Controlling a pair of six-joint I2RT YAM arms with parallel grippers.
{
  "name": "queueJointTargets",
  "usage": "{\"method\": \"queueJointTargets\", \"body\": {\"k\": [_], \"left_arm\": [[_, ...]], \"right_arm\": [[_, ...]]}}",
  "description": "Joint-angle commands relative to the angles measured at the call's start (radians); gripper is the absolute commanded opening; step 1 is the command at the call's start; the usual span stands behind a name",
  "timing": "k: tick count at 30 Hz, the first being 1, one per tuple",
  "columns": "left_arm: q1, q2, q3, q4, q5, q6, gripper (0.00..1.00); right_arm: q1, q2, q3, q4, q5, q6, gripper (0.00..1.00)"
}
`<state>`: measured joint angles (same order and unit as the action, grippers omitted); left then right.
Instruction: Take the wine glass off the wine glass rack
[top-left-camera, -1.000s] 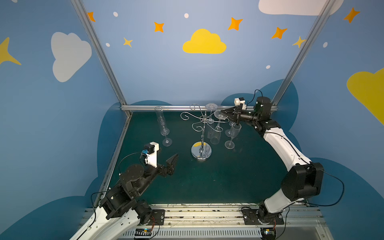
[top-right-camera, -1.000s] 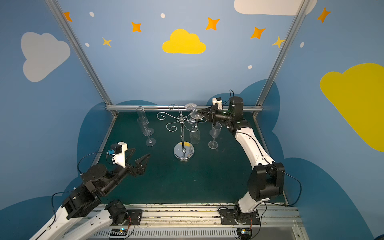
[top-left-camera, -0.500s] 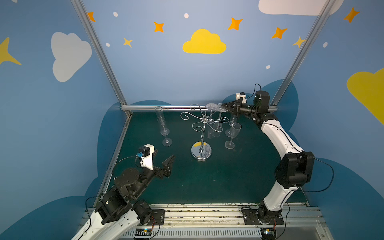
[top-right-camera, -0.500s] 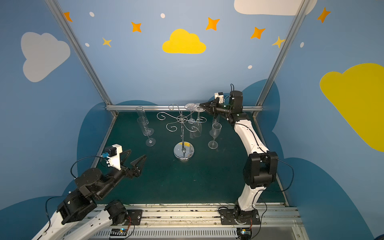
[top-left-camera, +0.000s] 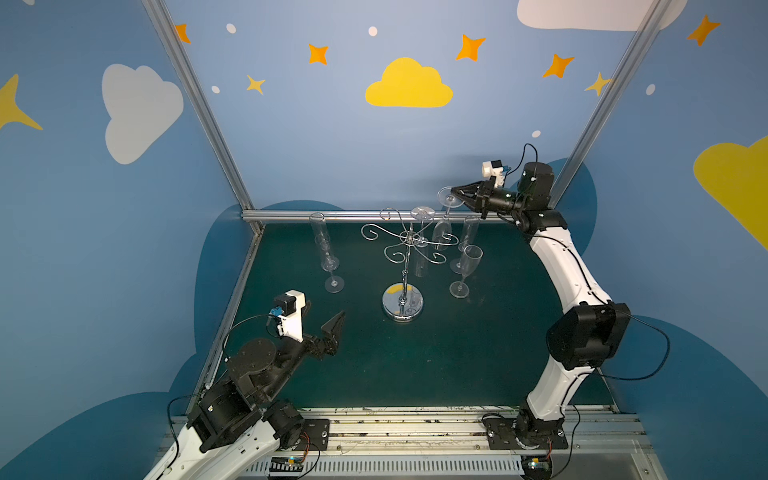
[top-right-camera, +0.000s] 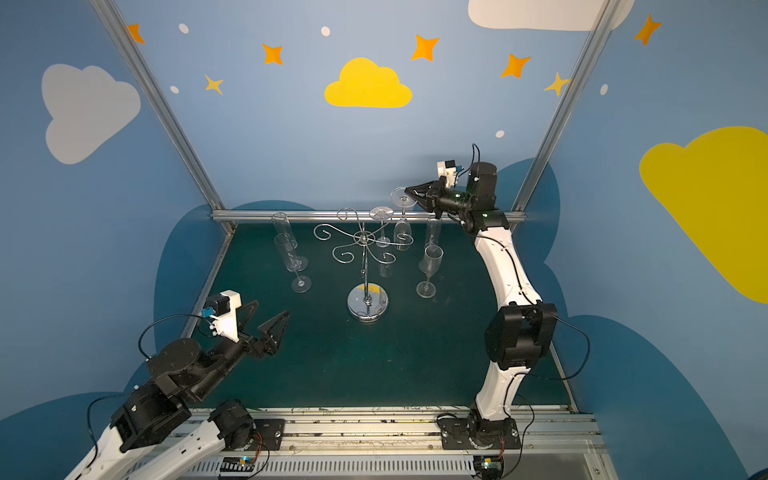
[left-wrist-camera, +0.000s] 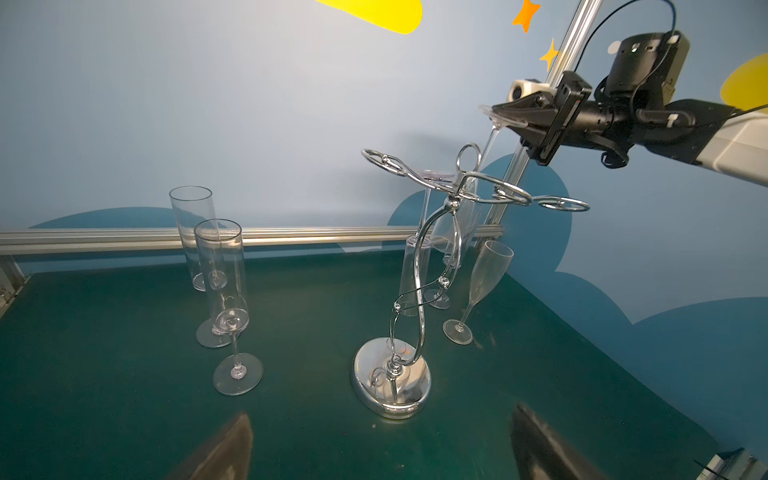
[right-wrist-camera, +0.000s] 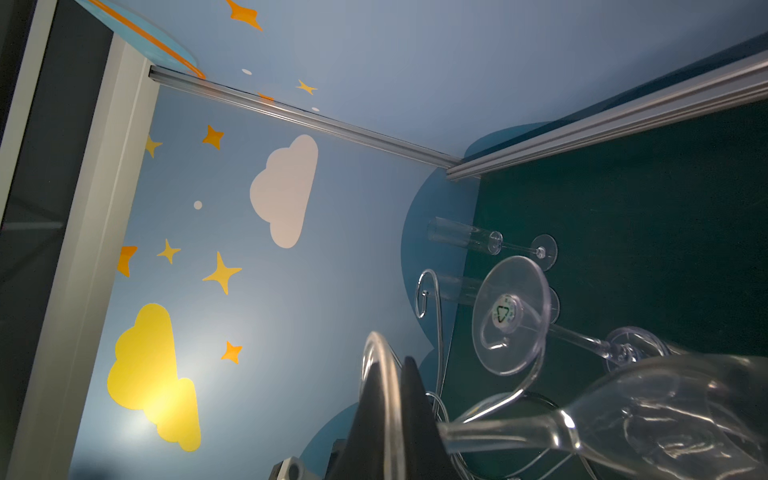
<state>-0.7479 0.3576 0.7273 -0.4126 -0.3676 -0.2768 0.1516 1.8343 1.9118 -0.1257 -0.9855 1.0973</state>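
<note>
1. Wine glass is hanging upside down in the right gripper: foot disc up, bowl mouth down.
2. Long axis is running near vertical and leaning slightly, with the foot tipping toward 12 o'clock in both top views.
3. Right gripper is pinching the foot disc edge-on, with its fingers pressing on the two faces of the disc.
4. Glass is sitting at 1 o'clock of the wine glass rack post. Foot is riding above the scroll arms. Bowl is overlapping one scroll arm; cannot tell if it is touching.
5. Second glass is hanging on the rack at 12 o'clock, just beside the held one.
6. Back rail is running across at 12 o'clock, near the held foot.
7. Right flutes are standing at 3 o'clock of the post and left flutes at 9 o'clock.
8. Bare mat is lying open from 5 to 7 o'clock of the rack base.
9. Left gripper is hovering low at 8 o'clock of the base, jaws spread wide, gripping nothing, well apart from the rack.
</note>
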Motion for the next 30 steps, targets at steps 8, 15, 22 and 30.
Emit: {"method": "queueJointTargets", "body": {"k": [8, 15, 22, 30], "left_arm": [[0.002, -0.007, 0.015, -0.001, -0.011, 0.008, 0.96], [0.003, 0.036, 0.038, 0.014, 0.004, 0.003, 0.96], [0.002, 0.153, 0.119, 0.076, 0.119, -0.031, 0.96], [0.004, 0.339, 0.313, 0.096, 0.277, -0.128, 0.96]], "right_arm": [[-0.009, -0.071, 0.173, -0.168, 0.068, -0.351, 0.0], [0.043, -0.293, -0.008, -0.141, 0.219, -0.623, 0.0], [0.209, -0.57, -0.304, 0.005, 0.379, -1.04, 0.0], [0.393, -0.762, -0.488, 0.044, 0.461, -1.405, 0.0]]}}
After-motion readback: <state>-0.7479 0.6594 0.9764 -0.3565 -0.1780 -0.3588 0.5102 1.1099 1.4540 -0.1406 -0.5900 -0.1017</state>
